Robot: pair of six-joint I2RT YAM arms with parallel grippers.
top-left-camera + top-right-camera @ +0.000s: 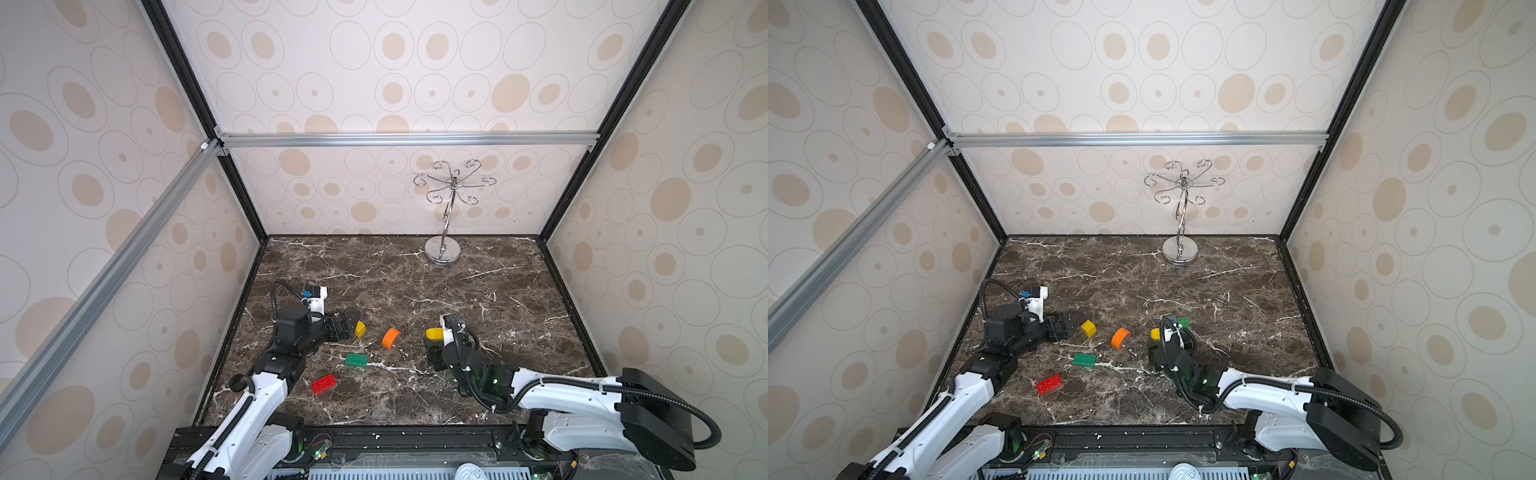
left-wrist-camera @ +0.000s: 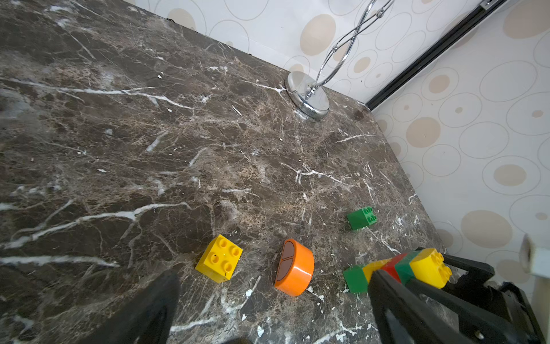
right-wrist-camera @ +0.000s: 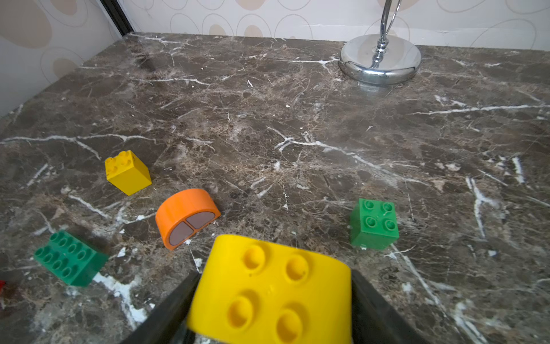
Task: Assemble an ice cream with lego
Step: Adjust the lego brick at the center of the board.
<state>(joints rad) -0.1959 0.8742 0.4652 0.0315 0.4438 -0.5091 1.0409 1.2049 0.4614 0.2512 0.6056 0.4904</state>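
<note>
My right hand has its two fingers on opposite sides of the yellow domed piece, whose studs face my wrist camera, and is closing but not yet gripping. From the left wrist view I see that this piece caps a lego stack, with green, red, yellow and green bricks beneath it. The stack slants, its green end low over the dark marble surface; I cannot tell whether that end touches down.

My left hand is spread as wide as it goes and holds nothing. It hovers well above the surface, with its fingertips, in the top views, just beside the yellow square brick.

Between the two hands the orange half-round piece lies with its flat underside turned sideways. Nearer my base sits the green oblong brick with its studs up, and nearer again, off to the left, is the red oblong brick. In a top view a small green square brick stands just beyond the right hand. Well apart from all of it, at the far edge of the surface, stands the silver hooked stand.
</note>
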